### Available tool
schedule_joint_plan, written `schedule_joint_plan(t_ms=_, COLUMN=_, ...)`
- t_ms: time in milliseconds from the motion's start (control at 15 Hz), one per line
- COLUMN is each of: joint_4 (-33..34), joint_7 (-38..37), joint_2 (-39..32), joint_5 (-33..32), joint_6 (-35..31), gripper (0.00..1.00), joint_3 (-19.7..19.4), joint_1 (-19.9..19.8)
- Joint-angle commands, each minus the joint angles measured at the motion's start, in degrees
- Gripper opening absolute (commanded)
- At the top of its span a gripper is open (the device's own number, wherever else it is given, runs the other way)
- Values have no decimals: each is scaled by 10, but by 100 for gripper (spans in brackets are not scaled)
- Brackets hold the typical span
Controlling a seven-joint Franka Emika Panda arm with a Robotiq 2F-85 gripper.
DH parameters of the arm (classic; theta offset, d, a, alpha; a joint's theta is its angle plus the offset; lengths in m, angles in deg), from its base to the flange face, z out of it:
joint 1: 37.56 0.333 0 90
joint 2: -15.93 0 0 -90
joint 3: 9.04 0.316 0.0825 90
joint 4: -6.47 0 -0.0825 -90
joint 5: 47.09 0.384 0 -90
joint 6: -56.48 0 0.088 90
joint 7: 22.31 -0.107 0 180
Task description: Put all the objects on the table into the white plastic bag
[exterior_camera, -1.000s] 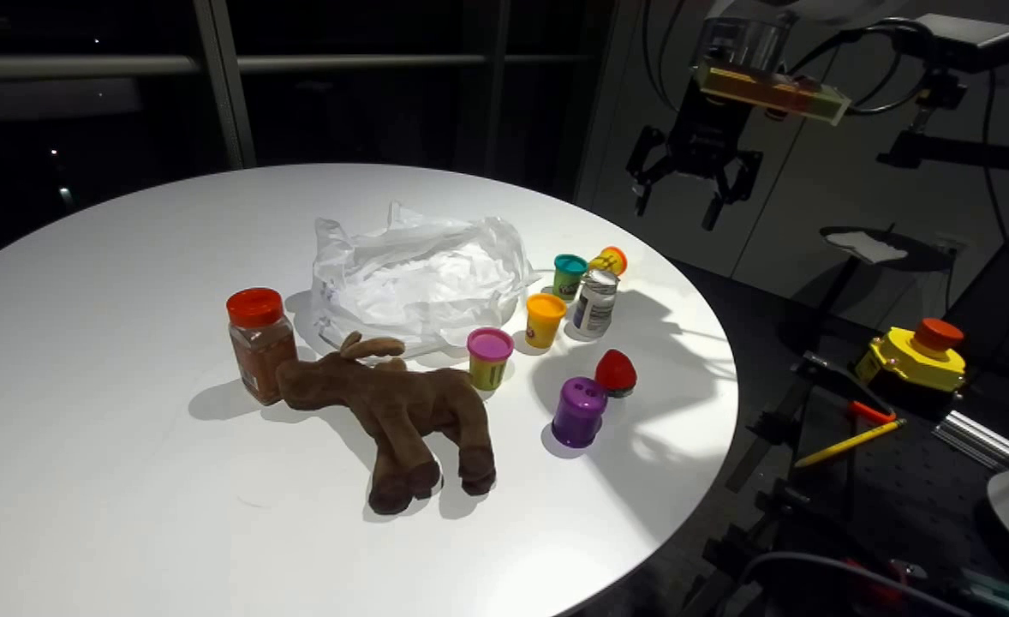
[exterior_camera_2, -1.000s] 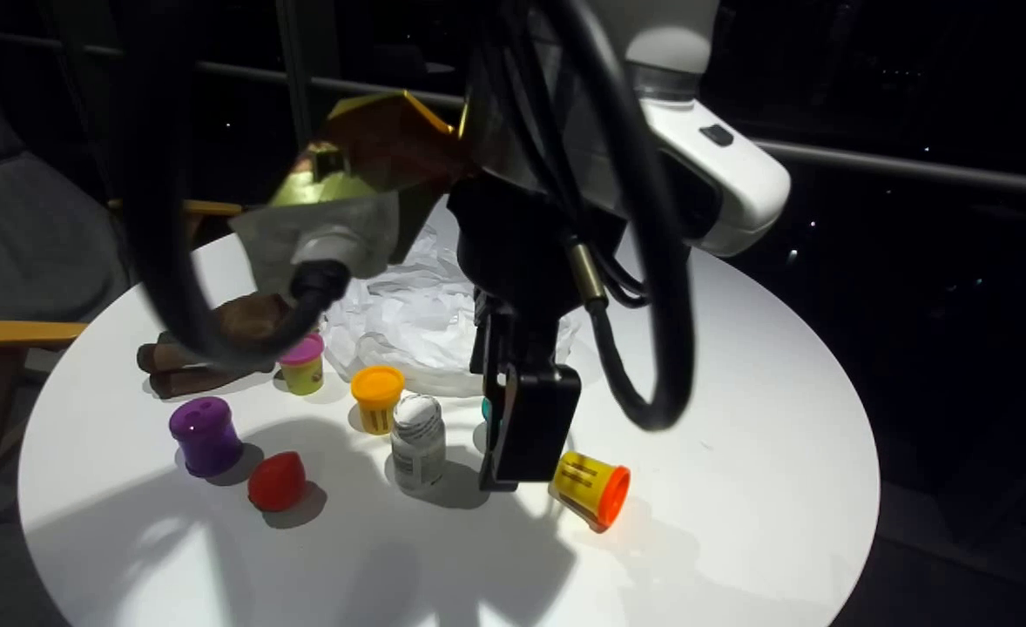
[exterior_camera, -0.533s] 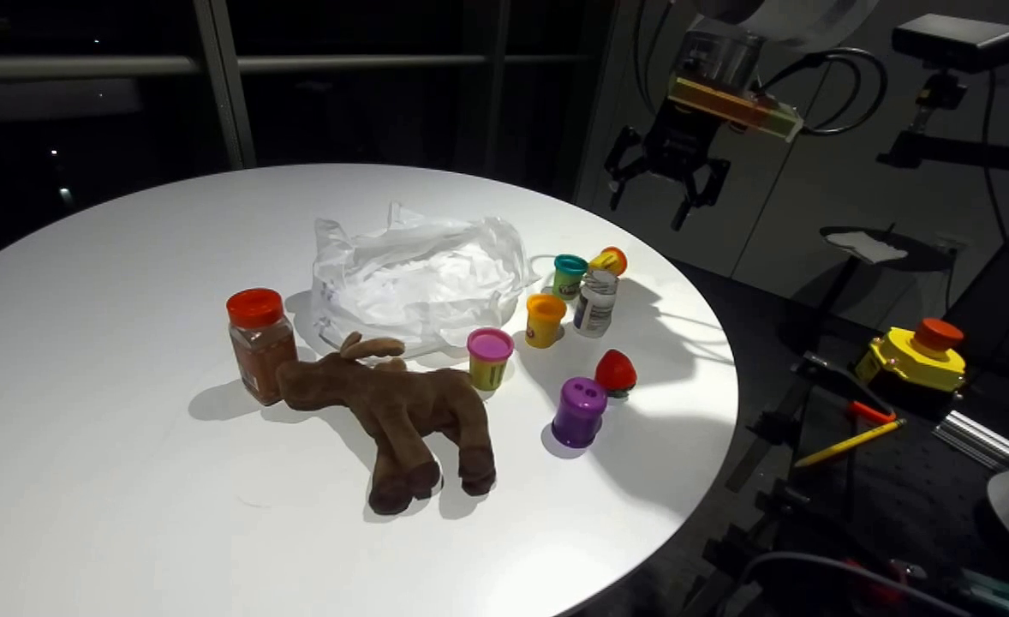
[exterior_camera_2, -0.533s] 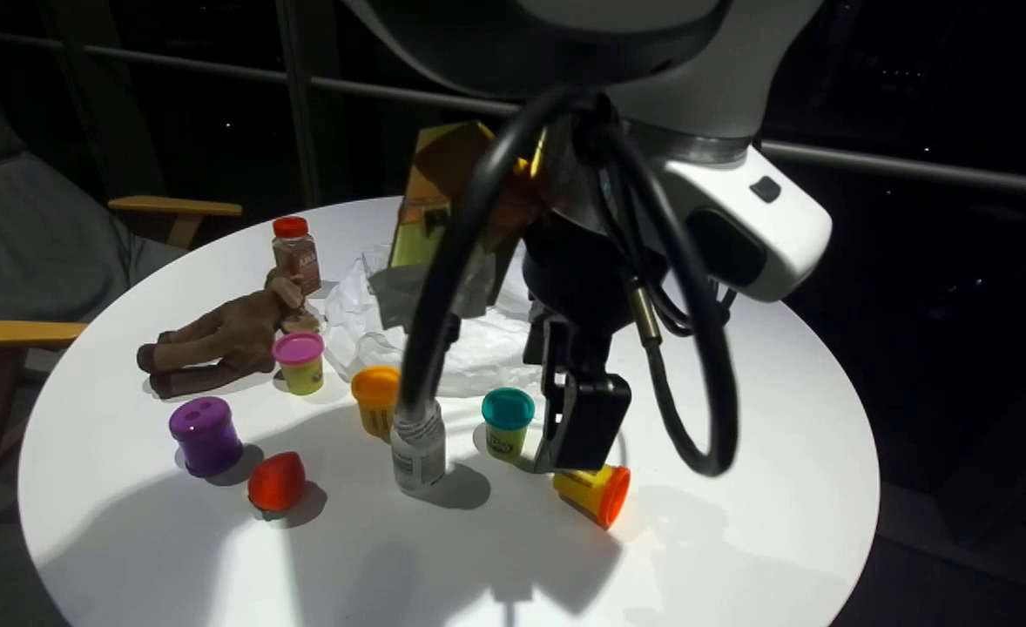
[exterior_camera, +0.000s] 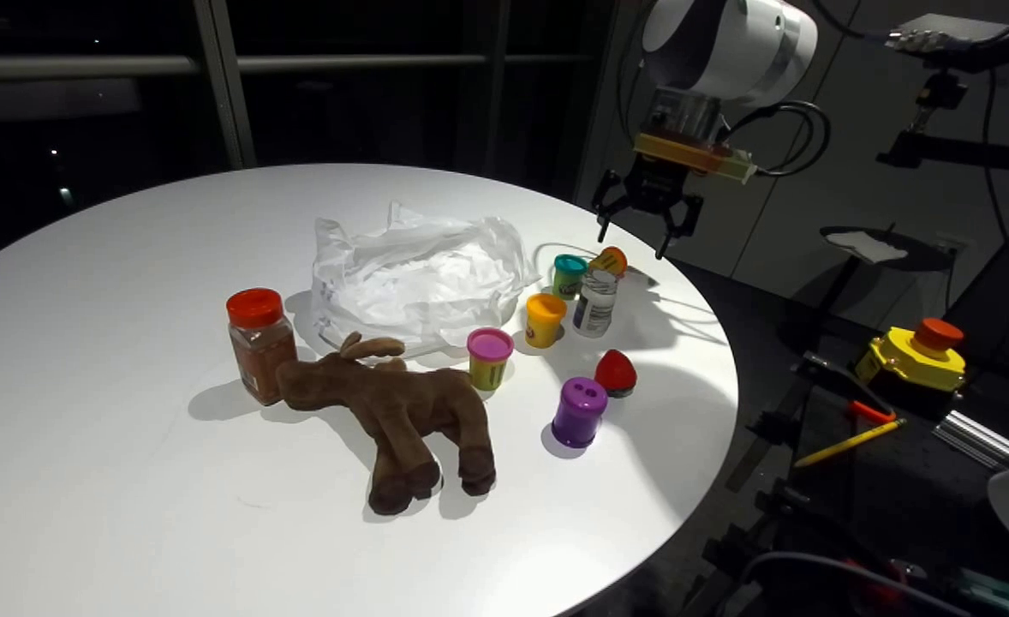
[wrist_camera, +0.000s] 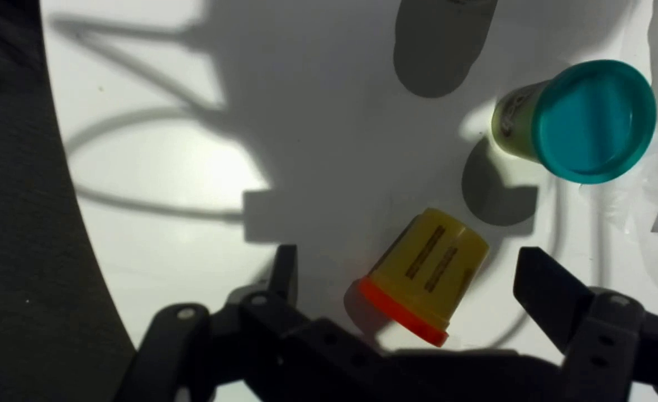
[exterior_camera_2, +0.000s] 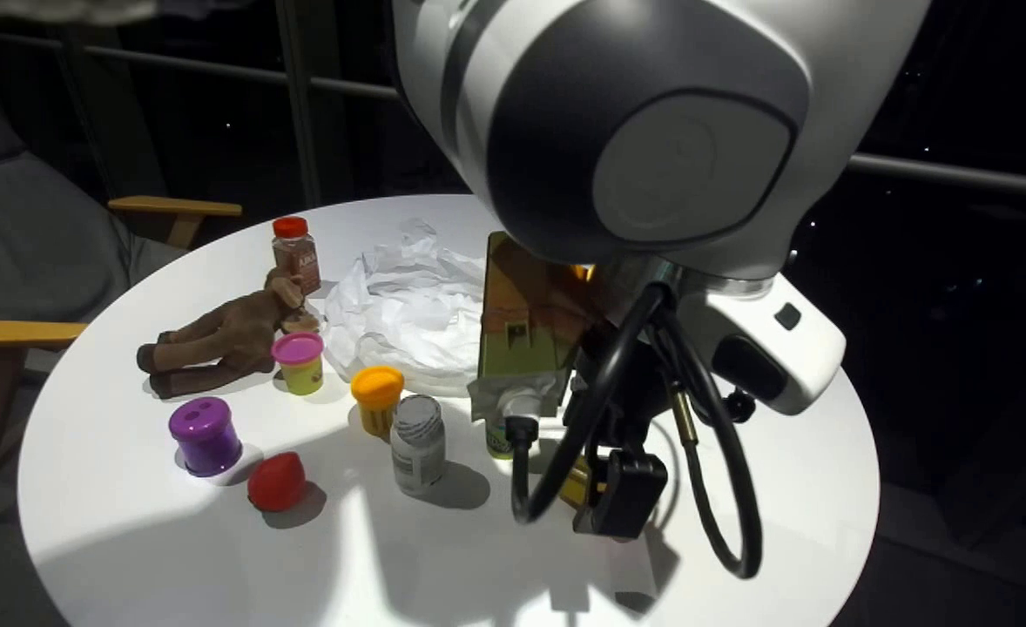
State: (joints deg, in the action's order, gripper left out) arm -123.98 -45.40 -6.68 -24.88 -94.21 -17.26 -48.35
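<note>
Surface (exterior_camera: 170,480), round & white, in an exterior view: bag (exterior_camera: 423,283), white & crinkled, lies btw. surface centre & far edge; plush moose (exterior_camera: 402,403) lies on its side twd. near edge, head just beside red-capped jar (exterior_camera: 263,356) (contact can't be told). Twd. R edge: yellow tub (exterior_camera: 607,262) on its side; upright, teal-lidded tub (exterior_camera: 569,278), white bottle (exterior_camera: 595,307), orange tub (exterior_camera: 545,323), pink-lidded tub (exterior_camera: 488,362); also red item (exterior_camera: 616,372) & purple pot (exterior_camera: 579,416). All these rest outside bag. Above surface nr. far R edge hangs end effector (exterior_camera: 632,243), released, jaws wide apart.

Seen in an exterior view: arm (exterior_camera_2: 556,131) masks part of bag & most of teal-lidded tub; end effector largely hides yellow tub. Twd. L edge: plush moose; twd. near L edge: purple pot & red item. Beyond L edge: chair (exterior_camera_2: 43,244).

Wrist view: yellow tub shows btw. spread jaws, gap on either side, lid end twd. surface edge; teal-lidded tub upright nearby; bag at R border.
</note>
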Motion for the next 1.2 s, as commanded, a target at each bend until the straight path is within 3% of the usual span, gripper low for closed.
schedule_joint_plan(t_ms=0, joint_4=44, joint_7=14, joint_2=-43, joint_5=29, joint_6=-16, gripper=100, joint_3=9, joint_1=-11)
schedule_joint_plan(t_ms=267, joint_4=80, joint_7=10, joint_2=-80, joint_5=41, joint_6=-14, gripper=100, joint_3=10, joint_1=-17)
schedule_joint_plan(t_ms=333, joint_4=88, joint_7=8, joint_2=-88, joint_5=42, joint_6=-10, gripper=96, joint_3=10, joint_1=-19)
schedule_joint_plan(t_ms=400, joint_4=94, joint_7=8, joint_2=-93, joint_5=43, joint_6=-8, gripper=72, joint_3=11, joint_1=-20)
schedule_joint_plan(t_ms=533, joint_4=96, joint_7=6, joint_2=-97, joint_5=40, joint_6=-6, gripper=69, joint_3=9, joint_1=-20)
schedule_joint_plan(t_ms=867, joint_4=74, joint_7=7, joint_2=-84, joint_5=36, joint_6=0, gripper=26, joint_3=8, joint_1=-16)
schedule_joint_plan(t_ms=1133, joint_4=62, joint_7=2, joint_2=-70, joint_5=36, joint_6=-1, gripper=23, joint_3=6, joint_1=-12)
